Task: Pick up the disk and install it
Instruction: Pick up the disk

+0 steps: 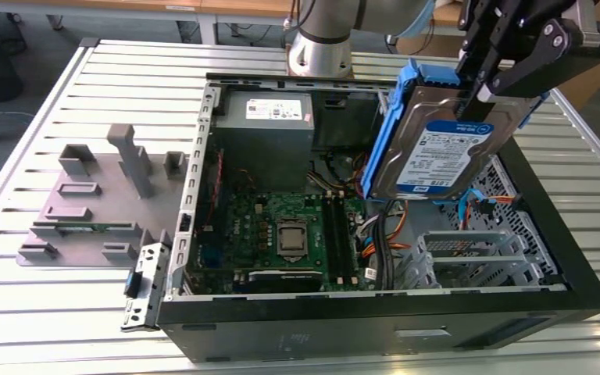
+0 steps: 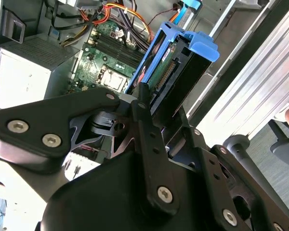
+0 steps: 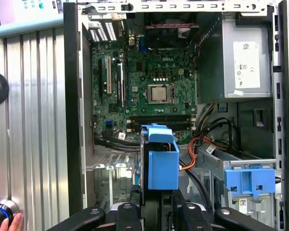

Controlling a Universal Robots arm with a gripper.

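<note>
The disk (image 1: 441, 152), a silver drive with a white-and-blue label in a blue carrier frame, hangs on edge above the open computer case (image 1: 383, 312), over the case's side at the exterior view's right. My gripper (image 1: 484, 98) is shut on its upper end, black fingers clamped on both faces. In the second wrist view the disk (image 2: 176, 72) sticks out past the gripper (image 2: 151, 103) towards the case's inside. In the first wrist view the carrier's blue end (image 3: 163, 163) rises from the gripper (image 3: 156, 207) over the motherboard's edge.
Inside the case are the green motherboard (image 3: 154, 91), a grey power-supply box (image 3: 245, 60), orange and black cables (image 3: 202, 142), a metal drive cage (image 1: 477, 250) and a lone blue bracket (image 3: 249, 180). A grey fixture plate (image 1: 91, 203) lies on the slatted table. A person's hand (image 3: 12, 222) rests beside the case.
</note>
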